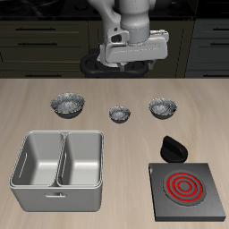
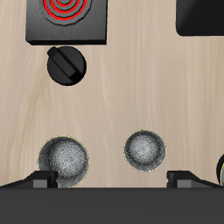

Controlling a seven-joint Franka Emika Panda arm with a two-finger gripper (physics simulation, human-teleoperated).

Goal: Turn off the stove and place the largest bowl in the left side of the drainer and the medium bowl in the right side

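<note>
Pale beige wood-grain table [image 1: 116, 148] spans the foreground under even, diffuse light. Behind it, dark cabinet fronts with drawers [image 1: 40, 40] line the rear wall.

Below me, the stove [image 2: 68, 19] shows red glowing rings, its knob [image 2: 66, 66] just beside it on the table [image 2: 149, 87]. Two crinkled silver bowls [image 2: 65, 158] [image 2: 144, 150] sit apart, nearer my fingertips [image 2: 41, 179].

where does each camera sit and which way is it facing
Exterior view: in front of and above the table, looking down at the grey two-compartment drainer, three crinkled silver bowls and the gripper hanging at the back.
Wrist view: on the gripper, looking straight down; its dark fingers show.
Shared: black stove with glowing red coil, black knob.
</note>
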